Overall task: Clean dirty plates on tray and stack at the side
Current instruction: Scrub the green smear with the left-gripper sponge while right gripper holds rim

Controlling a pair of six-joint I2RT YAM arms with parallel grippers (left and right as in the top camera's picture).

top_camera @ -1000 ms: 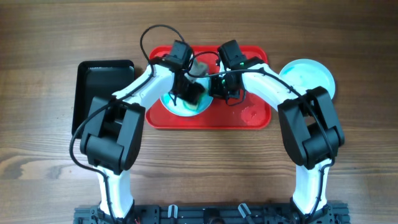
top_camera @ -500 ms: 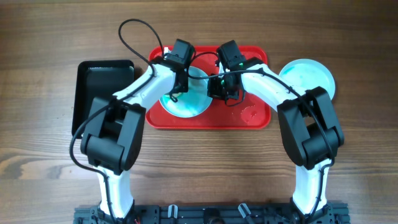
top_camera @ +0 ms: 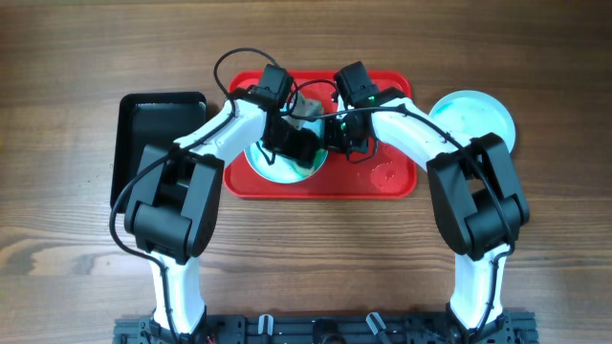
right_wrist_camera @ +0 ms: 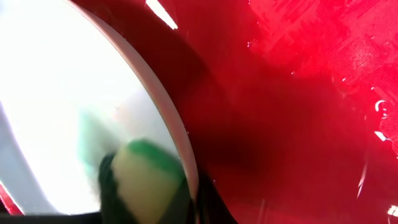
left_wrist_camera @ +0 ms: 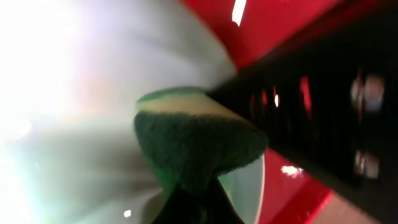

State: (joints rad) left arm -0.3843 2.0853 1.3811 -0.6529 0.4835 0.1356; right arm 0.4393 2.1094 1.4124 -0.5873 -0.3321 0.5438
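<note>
A pale aqua plate lies on the left half of the red tray. My left gripper is shut on a green and yellow sponge with a dark scouring side. It presses the sponge on the plate's near right part. A green smear shows on the plate by the sponge. My right gripper is shut on the plate's right rim. The sponge also shows in the right wrist view. Another pale aqua plate lies on the table right of the tray. A white plate is not in view.
A smaller black tray lies on the table left of the red tray. A wet patch is on the red tray's right half. Cables loop above the left wrist at the tray's far edge.
The left gripper moved the sponge from the plate's near right to its far left half a second ago, and back to the near right now. The right gripper stayed on the rim.
</note>
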